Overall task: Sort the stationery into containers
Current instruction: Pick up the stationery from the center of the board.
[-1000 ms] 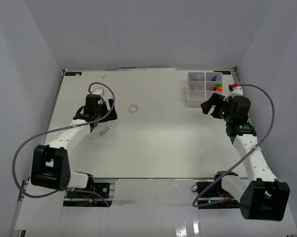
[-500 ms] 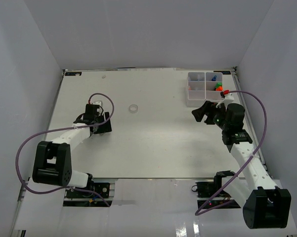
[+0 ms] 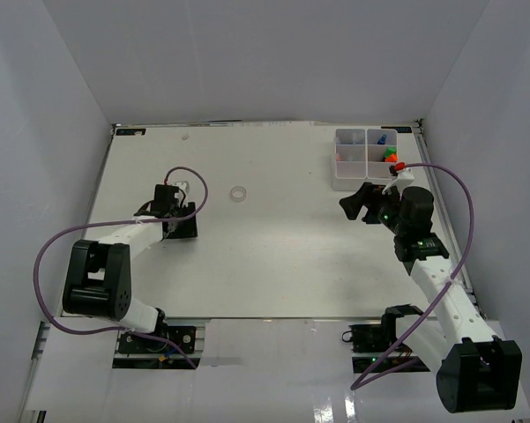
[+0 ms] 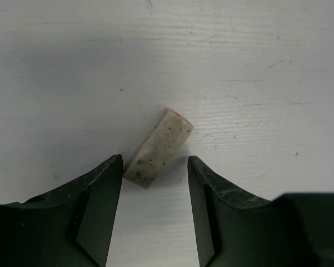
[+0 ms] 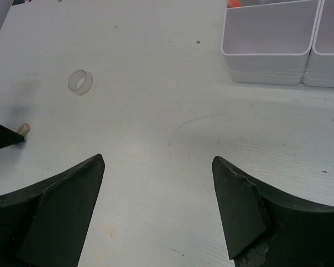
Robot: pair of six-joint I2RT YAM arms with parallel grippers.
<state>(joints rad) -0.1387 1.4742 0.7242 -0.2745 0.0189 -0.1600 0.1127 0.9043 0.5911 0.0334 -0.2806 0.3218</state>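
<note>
A small tan speckled block [image 4: 158, 147] lies on the white table. My left gripper [image 4: 154, 162] is open and low over it, its near end between the two fingertips, close to the left one. In the top view the left gripper [image 3: 180, 227] hides the block. A clear tape ring [image 3: 238, 193] lies on the table to its right and shows in the right wrist view [image 5: 81, 82]. My right gripper [image 3: 356, 204] is open and empty, just in front of two white organiser boxes [image 3: 350, 173]. The right box holds blue, green and orange-red items [image 3: 388, 152].
The near compartment of the left box [image 5: 267, 53] looks empty in the right wrist view. The tan block [image 5: 24, 129] shows at that view's left edge. The enclosure's grey walls stand close on the left, right and back. A purple cable loops from each arm.
My left gripper has dropped down over the tan block, which now sits between its fingertips. My right arm has swung left, away from the boxes, and stays open.
</note>
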